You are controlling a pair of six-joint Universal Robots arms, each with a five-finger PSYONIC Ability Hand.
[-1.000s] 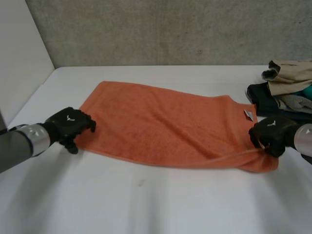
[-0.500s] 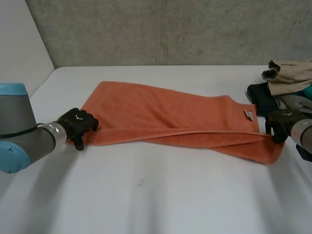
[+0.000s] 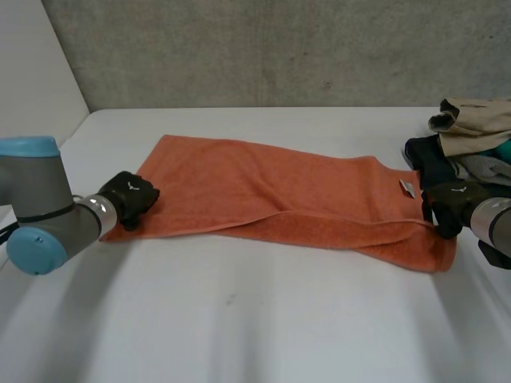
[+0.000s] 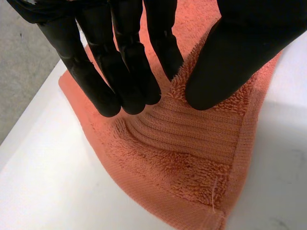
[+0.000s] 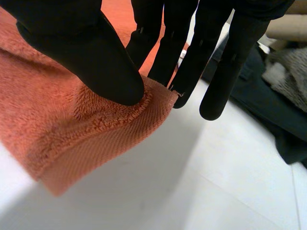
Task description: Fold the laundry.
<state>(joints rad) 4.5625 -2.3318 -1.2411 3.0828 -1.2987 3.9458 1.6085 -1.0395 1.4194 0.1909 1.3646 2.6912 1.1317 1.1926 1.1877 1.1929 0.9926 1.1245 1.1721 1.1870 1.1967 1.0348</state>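
Note:
An orange towel lies spread across the white table, its near edge partly folded back over itself towards the right. My left hand is at the towel's near left corner; in the left wrist view its fingers and thumb pinch a ridge of the towel between them. My right hand is at the near right corner, held a little above the table. There the thumb presses the towel's corner against the fingers.
A pile of other clothes, beige, dark and teal, sits at the table's far right, close behind my right hand, and appears in the right wrist view. A white tag lies on the towel's right end. A wall runs along the table's left side.
My right hand has stayed almost in place at the near right corner of the towel. My left hand has moved onto the near left corner and closed on it.

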